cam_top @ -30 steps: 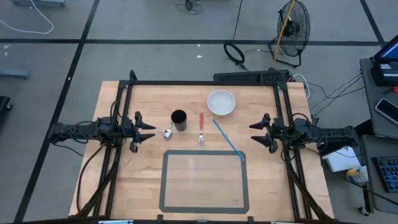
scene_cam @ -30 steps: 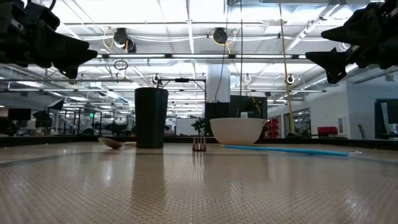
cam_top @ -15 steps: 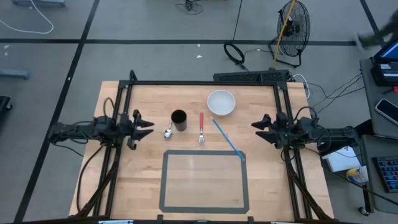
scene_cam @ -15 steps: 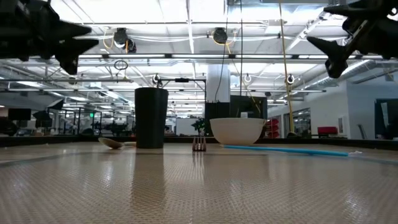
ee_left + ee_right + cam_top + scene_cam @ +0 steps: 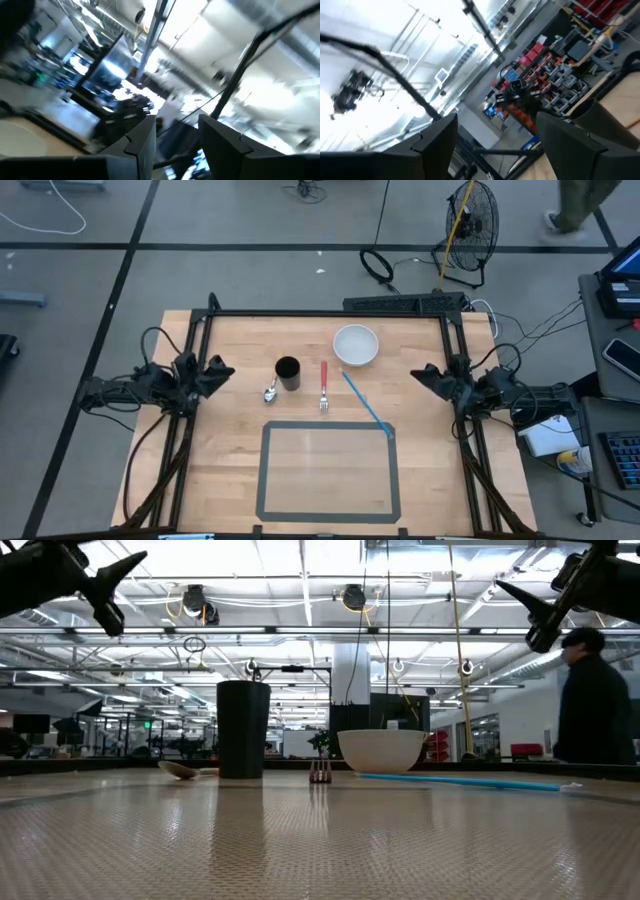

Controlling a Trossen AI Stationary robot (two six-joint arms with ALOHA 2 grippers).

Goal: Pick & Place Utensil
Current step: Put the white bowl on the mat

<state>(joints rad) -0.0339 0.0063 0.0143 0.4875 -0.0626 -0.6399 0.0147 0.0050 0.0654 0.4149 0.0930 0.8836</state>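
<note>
You are seeing both grippers, left (image 5: pixel 213 370) and right (image 5: pixel 428 376), hanging empty with jaws part open, flanking the fork (image 5: pixel 323 387) at frame centre.

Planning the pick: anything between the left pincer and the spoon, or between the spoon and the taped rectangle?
Nothing visible. The left pincer, open, hangs at the table's left edge; bare wood runs to the spoon. The black cup sits beside the spoon, off both paths. The taped rectangle lies clear.
</note>
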